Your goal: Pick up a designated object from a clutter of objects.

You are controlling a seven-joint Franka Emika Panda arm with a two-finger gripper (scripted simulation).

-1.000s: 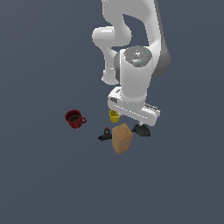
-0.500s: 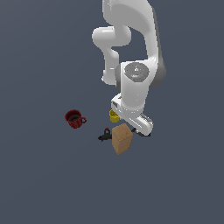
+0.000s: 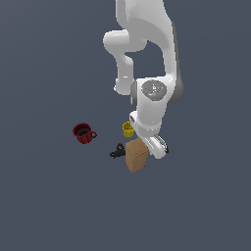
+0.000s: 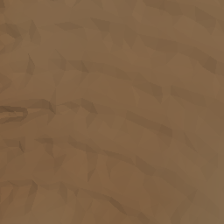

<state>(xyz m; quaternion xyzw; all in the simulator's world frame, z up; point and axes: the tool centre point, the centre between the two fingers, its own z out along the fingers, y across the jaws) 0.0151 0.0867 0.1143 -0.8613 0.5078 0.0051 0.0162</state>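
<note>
Red mug [image 3: 83, 133] standing apart at the exterior view's left. Small black clamp [image 3: 116, 151] touching the tan wooden block [image 3: 137, 155]; yellow cup [image 3: 128, 129] just behind. Gripper [image 3: 159, 148] low at the block's right side, likely reaching for the spatula, hidden from view. Wrist view filled by wood grain [image 4: 112, 112]. Finger spread impossible to tell.

Plain dark slate-grey floor [image 3: 49, 206]
</note>
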